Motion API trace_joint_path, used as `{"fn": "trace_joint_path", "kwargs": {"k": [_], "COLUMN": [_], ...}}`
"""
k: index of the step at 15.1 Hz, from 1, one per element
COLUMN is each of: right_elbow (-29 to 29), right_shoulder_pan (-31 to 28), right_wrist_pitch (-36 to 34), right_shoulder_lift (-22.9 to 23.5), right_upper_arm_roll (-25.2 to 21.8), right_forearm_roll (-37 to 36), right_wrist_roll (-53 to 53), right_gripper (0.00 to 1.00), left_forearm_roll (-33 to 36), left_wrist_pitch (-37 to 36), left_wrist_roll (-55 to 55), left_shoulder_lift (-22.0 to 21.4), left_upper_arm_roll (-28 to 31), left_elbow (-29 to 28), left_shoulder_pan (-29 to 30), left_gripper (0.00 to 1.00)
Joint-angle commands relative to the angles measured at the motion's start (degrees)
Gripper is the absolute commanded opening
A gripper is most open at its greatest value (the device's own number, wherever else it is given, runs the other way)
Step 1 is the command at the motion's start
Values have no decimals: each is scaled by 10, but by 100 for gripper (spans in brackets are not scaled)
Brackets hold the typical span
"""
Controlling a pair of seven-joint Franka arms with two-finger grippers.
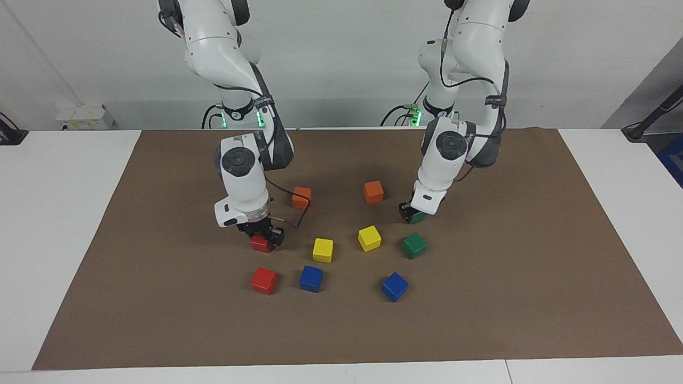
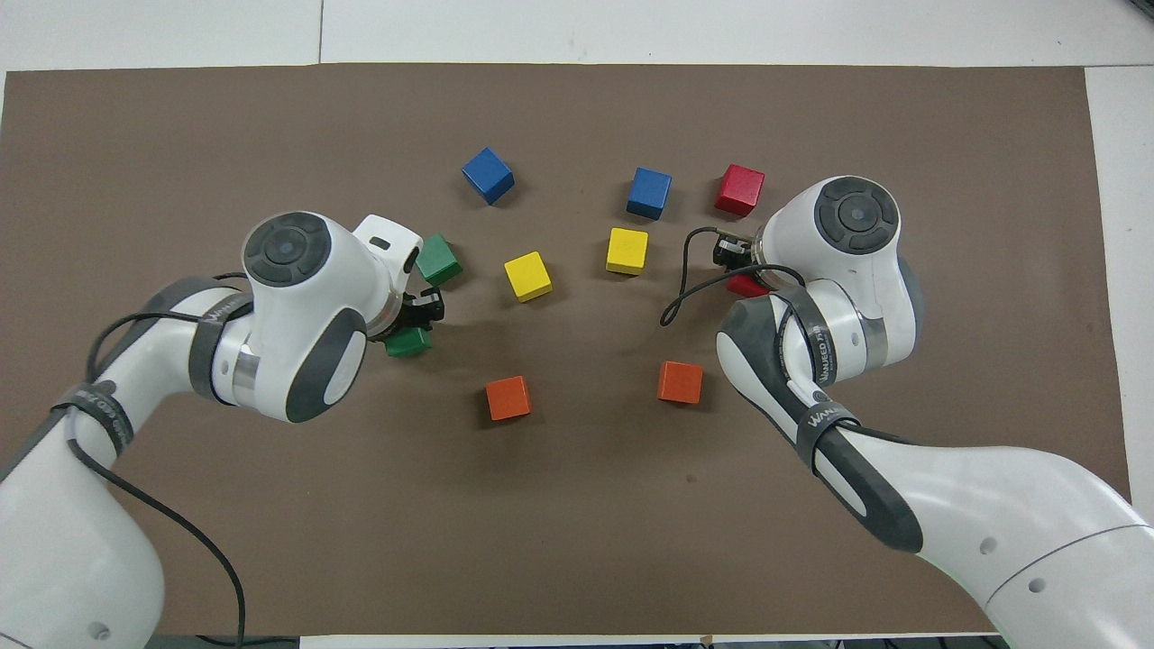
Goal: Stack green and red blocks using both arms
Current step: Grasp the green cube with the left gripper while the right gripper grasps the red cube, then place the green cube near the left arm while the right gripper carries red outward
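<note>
My right gripper [image 1: 265,238] is down at the mat, its fingers closing around a red block [image 1: 260,244]; in the overhead view this gripper [image 2: 735,268] largely hides that block [image 2: 746,287]. The second red block [image 1: 264,280] lies on the mat farther from the robots, also seen from overhead [image 2: 740,189]. My left gripper [image 1: 410,213] is down at the mat, closed around a green block [image 1: 418,217], which shows partly from overhead [image 2: 408,342] beside the gripper [image 2: 416,317]. The second green block [image 1: 414,245] lies a little farther from the robots, also seen from overhead [image 2: 439,259].
Two orange cubes [image 1: 301,197] [image 1: 373,192] lie nearer to the robots between the arms. Two yellow cubes [image 1: 323,249] [image 1: 369,238] lie mid-mat. Two blue cubes [image 1: 310,278] [image 1: 394,286] lie farthest out. The brown mat [image 1: 533,298] covers the table.
</note>
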Motion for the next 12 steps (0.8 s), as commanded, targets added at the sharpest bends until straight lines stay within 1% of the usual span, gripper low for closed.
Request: {"fn": "trace_joint_path", "kwargs": {"k": [1,2,3,5,6,8,10,12], "right_elbow": [-9,-7,-5,-2,-2,-3,-12,-38], "right_shoulder_pan": [3,3,1,-11,-22,-62,-114,-151], "right_wrist_pitch": [4,3,-2,-19,-29,-46,-47,-32], "right_shoulder_lift": [-9,-9,-11,-26,-37,-63,-79,-85], "right_upper_arm_roll": [0,-1,-1,-3,-5,-5,-4,-3], "right_forearm_roll": [1,1,1,0,-2,-7,-7,-4], "right_wrist_roll": [3,1,-5,-71,-115,-220,-319,-386], "right_gripper": [0,0,0,0,0,0,0,0], "left_forearm_roll": [10,9,9,9,9,10,10,10], "left_wrist_pitch": [-94,-101,-89,-47,-30,6,37,64], "left_wrist_roll": [131,187,238,317,339,356,356,358], "left_shoulder_lift": [-29,-25,-23,-20,-14,17,38,42], "left_upper_arm_roll": [1,1,1,1,1,1,1,2], "left_elbow": [48,60,60,53,53,53,52,33], "left_shoulder_pan": [81,111,140,191,205,210,210,213], "left_gripper": [0,0,0,0,0,0,0,0]}}
